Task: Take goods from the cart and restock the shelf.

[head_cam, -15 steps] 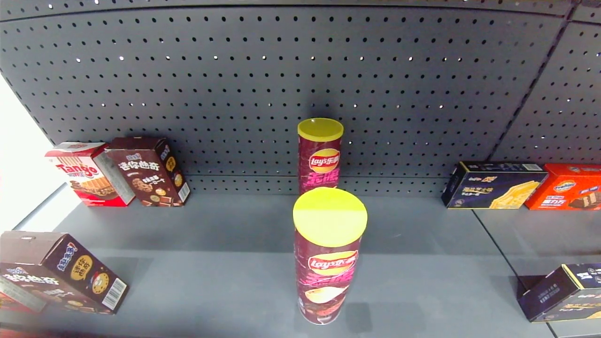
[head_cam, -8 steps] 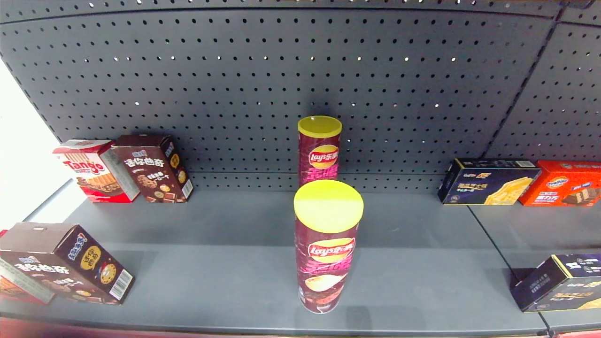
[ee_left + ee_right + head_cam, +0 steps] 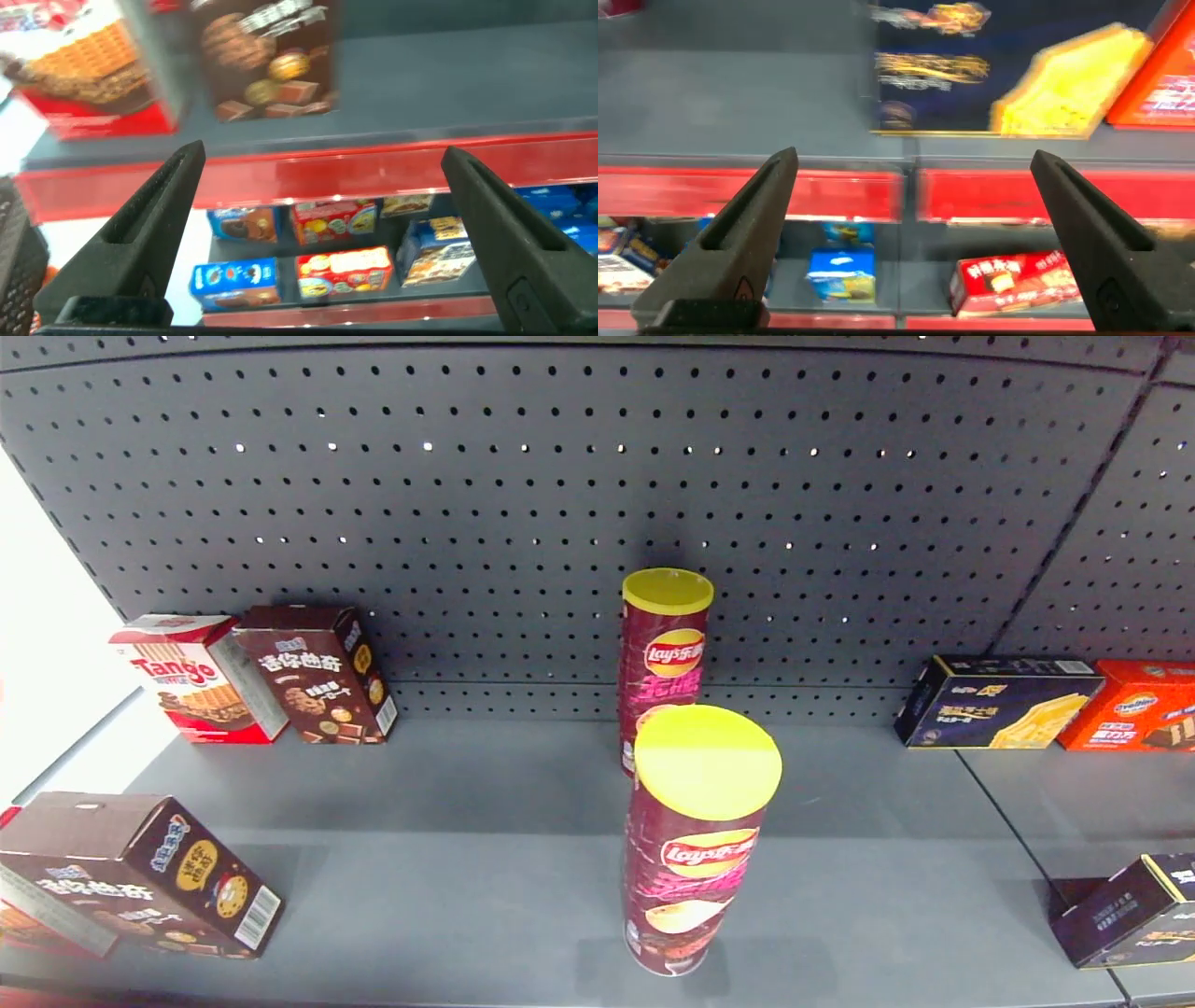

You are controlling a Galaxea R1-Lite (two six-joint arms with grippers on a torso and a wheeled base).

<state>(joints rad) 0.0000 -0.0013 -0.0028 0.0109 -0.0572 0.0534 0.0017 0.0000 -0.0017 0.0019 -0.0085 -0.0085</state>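
Grey shelf with a pegboard back, head view: two chip cans stand upright mid-shelf, front can just before rear can, boxes at both sides. Left wrist view: left claw spread wide, empty, facing the red shelf edge. Right wrist view: right claw wide, empty.

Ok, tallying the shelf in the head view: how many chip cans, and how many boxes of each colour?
Chip cans: 2
Brown cookie boxes: 2
Red-and-white wafer box: 1
Dark blue boxes: 2
Orange box: 1
Total: 8, leaving out a mostly hidden box at the left edge.
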